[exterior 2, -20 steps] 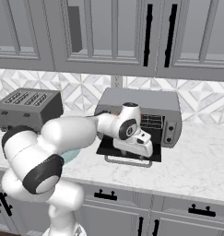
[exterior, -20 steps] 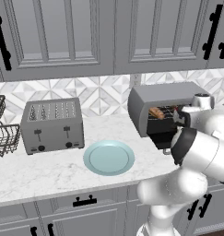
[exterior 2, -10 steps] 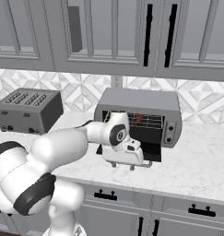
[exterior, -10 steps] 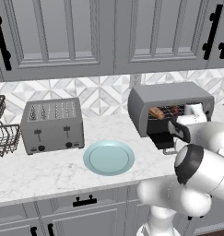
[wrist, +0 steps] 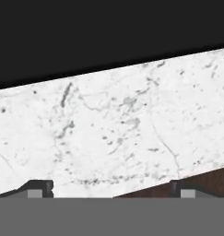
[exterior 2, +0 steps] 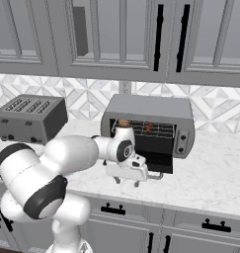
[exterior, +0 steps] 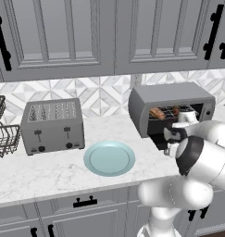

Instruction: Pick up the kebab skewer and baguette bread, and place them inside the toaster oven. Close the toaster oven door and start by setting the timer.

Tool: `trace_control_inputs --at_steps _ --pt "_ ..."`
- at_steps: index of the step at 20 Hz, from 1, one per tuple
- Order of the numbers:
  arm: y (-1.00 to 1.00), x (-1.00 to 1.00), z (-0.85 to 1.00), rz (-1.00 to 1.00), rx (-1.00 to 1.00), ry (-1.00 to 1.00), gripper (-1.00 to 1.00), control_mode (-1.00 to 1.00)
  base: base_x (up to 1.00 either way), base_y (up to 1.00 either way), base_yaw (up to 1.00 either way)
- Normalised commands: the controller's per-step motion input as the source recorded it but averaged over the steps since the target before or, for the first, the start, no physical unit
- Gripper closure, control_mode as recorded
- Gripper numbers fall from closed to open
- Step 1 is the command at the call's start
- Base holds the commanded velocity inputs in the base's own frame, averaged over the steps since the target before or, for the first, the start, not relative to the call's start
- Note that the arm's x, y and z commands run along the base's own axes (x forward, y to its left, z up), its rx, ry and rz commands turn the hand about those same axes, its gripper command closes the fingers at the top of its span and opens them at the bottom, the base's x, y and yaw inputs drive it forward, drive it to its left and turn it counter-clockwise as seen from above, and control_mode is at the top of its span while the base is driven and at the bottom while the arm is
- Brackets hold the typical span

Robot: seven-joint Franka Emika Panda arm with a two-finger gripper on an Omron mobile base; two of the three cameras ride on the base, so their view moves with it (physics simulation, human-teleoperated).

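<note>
Tool point(exterior 2: 126, 182) hangs spread over marble counter point(wrist: 113, 133); skewer point(exterior 2: 149, 126) sits inside toaster oven point(exterior 2: 151, 114).

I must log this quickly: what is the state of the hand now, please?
Hand: open, holding nothing, fingertips spread wide above the marble counter.

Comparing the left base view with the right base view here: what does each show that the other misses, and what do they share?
Left base view alone: the teal plate and a wire basket at the left edge. Right base view alone: the toaster oven's knobs. Both: the toaster oven with baguette and skewer on its rack, the four-slot toaster, the marble counter.
</note>
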Motion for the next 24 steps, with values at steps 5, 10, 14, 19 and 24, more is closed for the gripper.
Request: trace_control_inputs --at_steps 5,10,14,19,24 --pt "0.01 0.29 -0.4 0.0 0.02 -0.05 -1.0 -1.0 0.0 0.0 0.0" --pt "0.0 0.29 -0.15 0.0 0.01 -0.12 -1.0 -1.0 0.0 0.0 0.0" --pt "0.02 0.24 -0.08 0.0 0.02 -0.18 -1.0 -1.0 0.0 0.0 0.0" --pt "0.08 0.19 -0.02 0.0 0.02 -0.23 -1.0 -1.0 0.0 0.0 0.0" --pt "0.13 0.51 0.0 0.0 0.0 -0.22 -1.0 -1.0 0.0 0.0 0.0"
